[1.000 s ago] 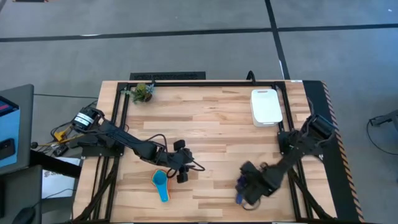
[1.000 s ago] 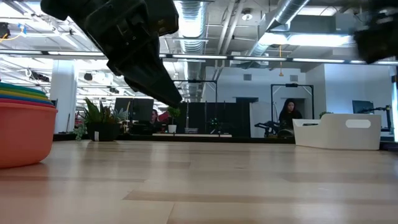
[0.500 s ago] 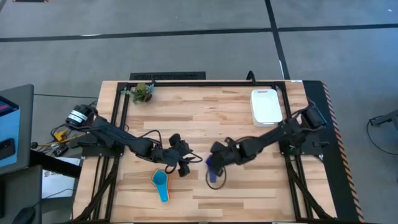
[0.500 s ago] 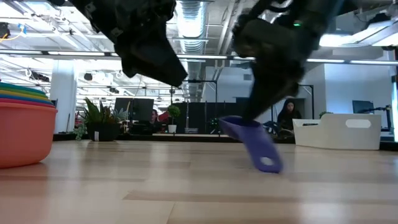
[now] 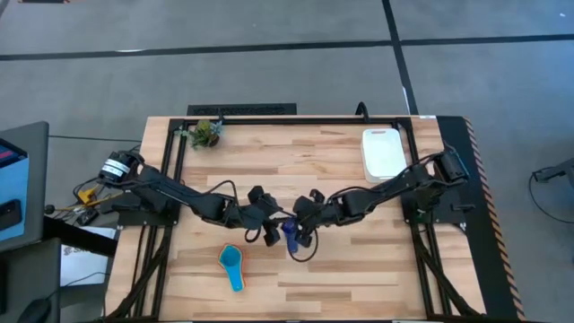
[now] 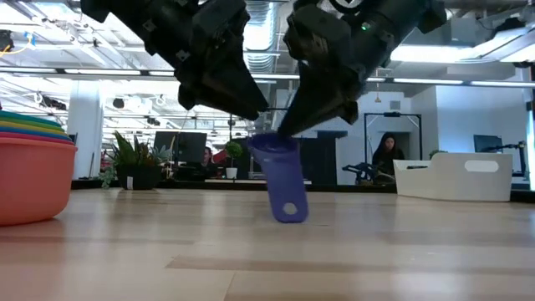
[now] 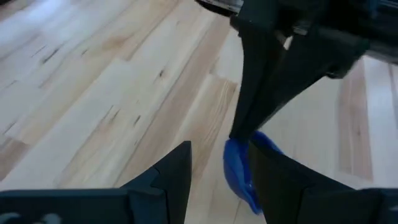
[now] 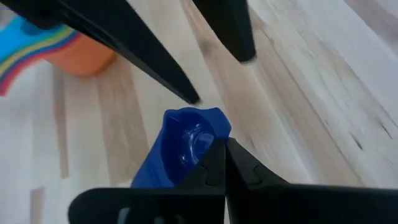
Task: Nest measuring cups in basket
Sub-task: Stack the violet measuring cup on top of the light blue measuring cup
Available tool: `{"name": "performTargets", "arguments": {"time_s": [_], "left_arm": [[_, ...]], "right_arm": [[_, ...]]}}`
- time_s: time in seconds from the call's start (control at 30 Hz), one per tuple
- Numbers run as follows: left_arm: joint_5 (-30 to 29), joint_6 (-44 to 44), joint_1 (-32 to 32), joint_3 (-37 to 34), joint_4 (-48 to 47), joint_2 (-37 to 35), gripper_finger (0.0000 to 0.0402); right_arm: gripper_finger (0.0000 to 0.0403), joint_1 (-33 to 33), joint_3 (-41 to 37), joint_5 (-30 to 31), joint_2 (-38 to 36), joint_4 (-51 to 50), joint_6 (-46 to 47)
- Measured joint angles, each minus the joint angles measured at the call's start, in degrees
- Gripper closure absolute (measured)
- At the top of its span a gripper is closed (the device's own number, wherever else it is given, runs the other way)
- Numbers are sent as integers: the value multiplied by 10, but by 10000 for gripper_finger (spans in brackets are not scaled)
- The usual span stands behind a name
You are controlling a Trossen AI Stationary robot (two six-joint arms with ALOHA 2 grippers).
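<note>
dark blue cup (image 5: 290, 232): mid-table, slightly near side, hanging off the wood w/ handle pointing down in the low view; bowl up top by the fingers.
right gripper (image 5: 300, 224): clenched on the cup's rim/bowl wall, fingers pinched tight together in its wrist view; arm reaches in from the right.
left gripper (image 5: 265, 229): just left of the cup, jaws part-spread & holding nothing; its fingers (image 7: 176, 171) flank the cup's side, no contact that I can make out.
nested stack (image 5: 231, 262): other cups already stacked, light blue on top, near-left of both grippers; orange outer bowl w/ coloured rims shows in the low view.
basket (image 5: 384, 154): far right of table, well apart from cup & stack; nothing seen in it.
handling (judgement): thin hard plastic, prob. very light, stiff, smooth so a bit slippery; rim pinch lets it swing. Not fragile.
where to grip (judgement): flat handle gives pads more face than the curved wall; for a handover, left takes the handle while right keeps the rim.
plant (image 5: 205, 134): far-left corner, out of the way.
</note>
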Motion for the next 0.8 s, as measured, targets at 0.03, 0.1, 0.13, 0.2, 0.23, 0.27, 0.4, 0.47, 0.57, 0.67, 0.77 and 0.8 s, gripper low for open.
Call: {"name": "performTargets", "arguments": {"time_s": [0.03, 0.1, 0.13, 0.2, 0.23, 0.27, 0.4, 0.47, 0.57, 0.67, 0.77, 0.8], "left_arm": [[4, 3, 2, 0, -1, 0, 258], [11, 3, 4, 0, -7, 0, 258], [14, 4, 4, 0, -6, 0, 258], [23, 14, 4, 0, -7, 0, 258], [30, 21, 4, 0, -9, 0, 258], [37, 25, 4, 0, -13, 0, 258], [53, 25, 4, 0, -39, 0, 258], [53, 25, 4, 0, -44, 0, 258], [53, 46, 4, 0, -49, 0, 267], [48, 50, 4, 0, -49, 0, 294], [47, 50, 4, 0, -49, 0, 336], [47, 51, 4, 0, -49, 0, 353]], "right_arm": [[394, 0, 0, 0, 0, 7, -5], [397, 0, 0, 0, 0, 24, -14], [398, 0, 0, 0, 0, 31, -16], [399, 0, 0, 1, 0, 40, -24], [398, 0, 0, 1, 0, 43, -27], [397, 0, 0, 1, 0, 46, -29], [392, 0, 0, 1, 0, 49, -33], [395, 0, 0, 1, 0, 51, -35], [398, 2, 0, 1, 0, 52, -42], [396, 3, 0, 2, 0, 55, -43], [391, 4, 0, 4, 0, 58, -43], [391, 4, 0, 4, 0, 61, -43]]}}
